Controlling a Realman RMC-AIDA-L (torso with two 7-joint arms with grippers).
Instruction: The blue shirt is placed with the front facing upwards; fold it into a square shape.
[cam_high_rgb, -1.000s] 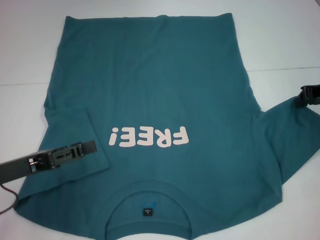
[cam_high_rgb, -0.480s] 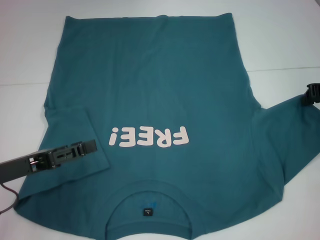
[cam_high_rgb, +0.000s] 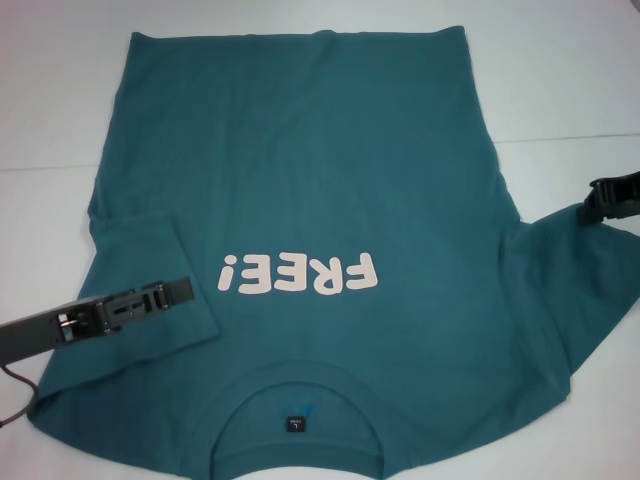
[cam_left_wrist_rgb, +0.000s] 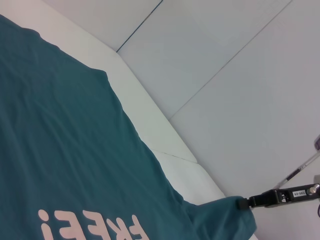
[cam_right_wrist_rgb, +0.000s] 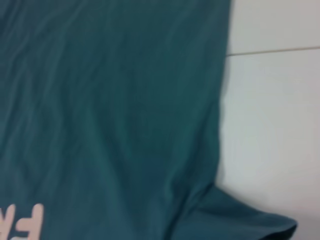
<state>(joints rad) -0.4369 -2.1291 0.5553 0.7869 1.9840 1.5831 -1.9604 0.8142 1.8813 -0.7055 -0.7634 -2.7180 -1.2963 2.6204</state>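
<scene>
The right gripper (cam_high_rgb: 592, 205) is at the far right side of the table, at the hem of the shirt's right sleeve (cam_high_rgb: 575, 270). In the left wrist view the same gripper (cam_left_wrist_rgb: 245, 203) touches the tip of this sleeve, and the cloth there looks a little bunched against it, so it is pinching the sleeve edge, with the fingers clenched. From this gripper the blue shirt (cam_high_rgb: 300, 180) lies toward the robot's left. The sleeve is held up off the table, outward from the body of the shirt, and the body runs long from the collar (cam_high_rgb: 297, 395), near the robot, to the hem at the far side. The "FREE!" lettering (cam_high_rgb: 300, 275) faces up. So the sleeve must travel inward, across the long axis, toward the lettering. The right arm is clearly the nearer one for this, because the sleeve begins just at its fingertips. On the other side, the left gripper (cam_high_rgb: 170, 294) is raised over the left sleeve (cam_high_rgb: 150, 270), which is already folded in over the shirt's body, just beside the exclamation mark. Its fingers are released. The white table (cam_high_rgb: 50, 100) shows on both sides of the shirt. In my judgement the next move is the mirror of the left one: bring the right sleeve over until its edge lies along the side line of the body.
</scene>
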